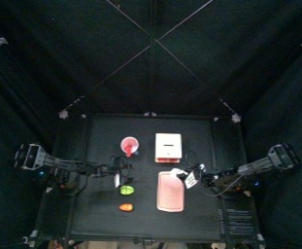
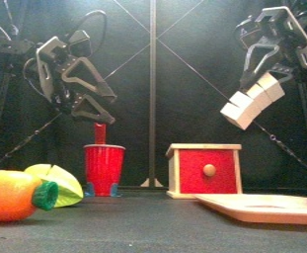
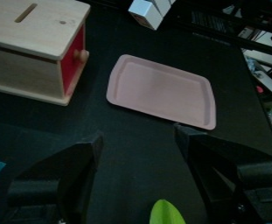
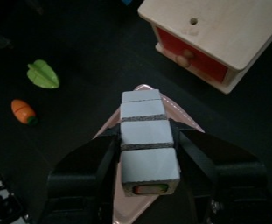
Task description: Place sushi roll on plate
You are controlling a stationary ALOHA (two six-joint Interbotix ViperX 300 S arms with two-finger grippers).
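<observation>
The sushi roll [image 4: 145, 140], a row of whitish blocks with dark bands, is up in the air, clamped between the jaws of the right gripper [image 4: 146, 162]. In the front view it hangs tilted [image 2: 252, 103] above the plate [image 2: 268, 209], well clear of its surface. From above, the roll [image 1: 184, 176] sits over the plate's right edge [image 1: 170, 192].

The plate is a flat salmon-pink tray lying on the black counter [image 1: 101, 219], and nothing rests on it.

Just behind the plate stands a pale wooden box [image 2: 204, 169] with a red front and a small knob; from above its top [image 1: 168, 145] shows a dark slot. It stands close to the plate's far end but does not overlap it. To the left of the plate stands a red cup [image 2: 103, 168] with a red stick upright in it. Nearer the front edge, left of the plate, lie a small green piece [image 1: 126, 191] and a small orange piece [image 1: 124, 207], close together and well apart from the tray.

The left gripper [image 3: 142, 149] hovers left of the plate with its jaws spread wide and nothing between them, near the green piece.
</observation>
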